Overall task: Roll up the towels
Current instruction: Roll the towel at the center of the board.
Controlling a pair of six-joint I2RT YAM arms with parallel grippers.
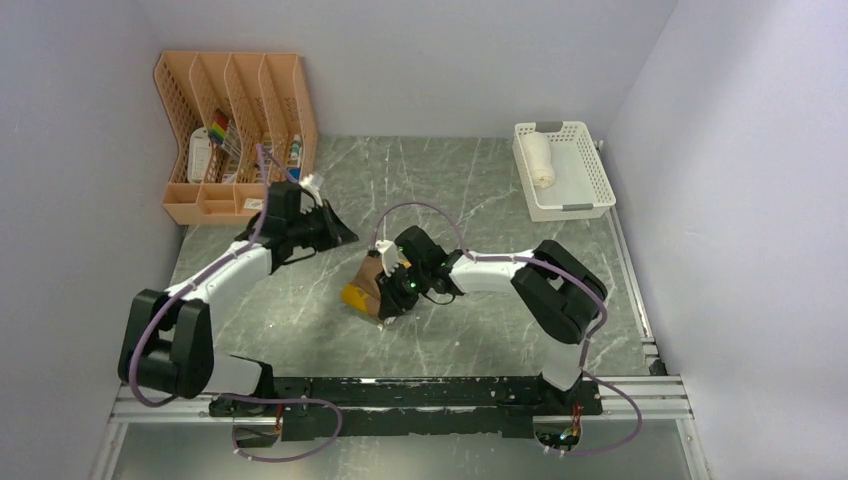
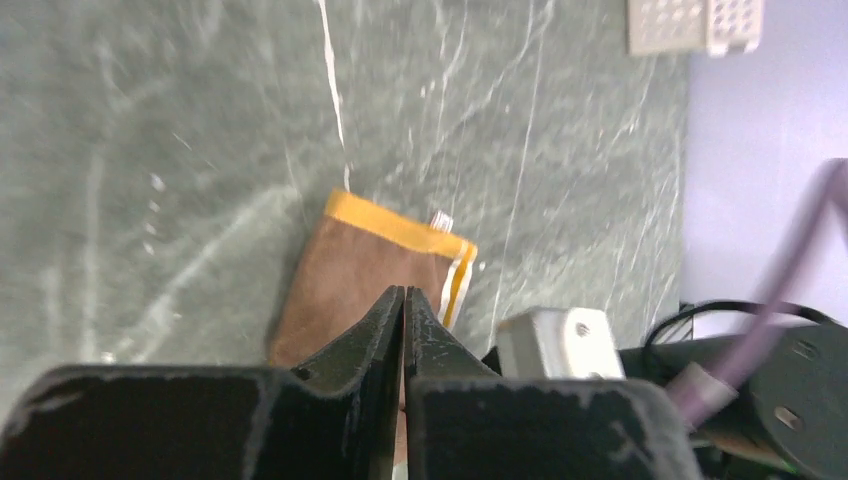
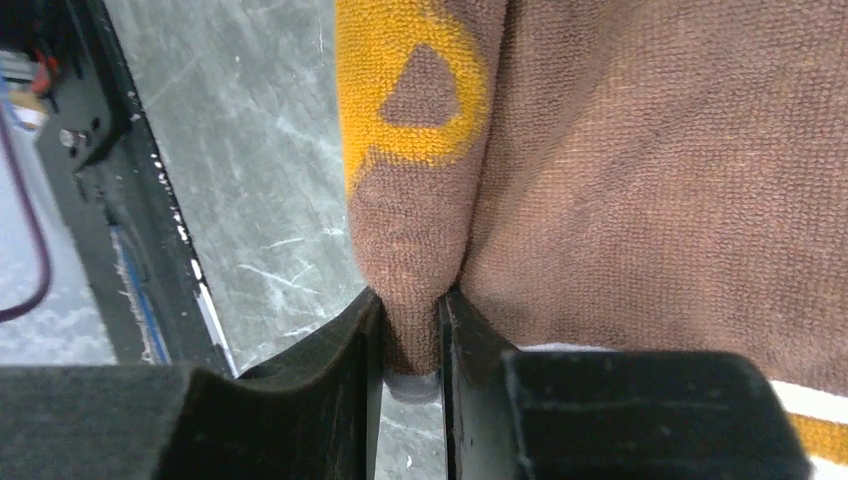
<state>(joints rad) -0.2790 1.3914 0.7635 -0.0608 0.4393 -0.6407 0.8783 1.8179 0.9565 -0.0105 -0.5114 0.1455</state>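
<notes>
On the dark green stone table (image 1: 300, 320), about mid-surface, the brown towel (image 1: 364, 287) (image 2: 360, 275) (image 3: 620, 200) lies folded. It has a yellow band along 1 edge and a white-and-yellow stripe down another.

The right gripper (image 1: 388, 298) (image 3: 410, 330) sits on the towel's side toward the right arm, tilted down onto it. Its 2 fingers are clamped on a fold of the brown cloth. The right wrist view shows the pinched fold bulging up between the fingers, with a yellow ring mark holding a brown triangle just above it. Can't tell whether that edge is off the table.

The left gripper (image 1: 345, 236) (image 2: 403, 300) hangs beyond the towel on the left arm's side, apart from it and not touching. Its fingers are together with nothing between them, tips pointing toward the towel.

Far back from the towel on the right arm's side, well apart, is a white mesh basket (image 1: 585, 165) (image 2: 690, 25). 1 rolled cream towel (image 1: 540, 160) lies in the end of it nearer the brown towel.

Far back from the towel on the left arm's side, an orange file rack (image 1: 235, 110) stands by the wall. The small items in its slots are too small to tell.
</notes>
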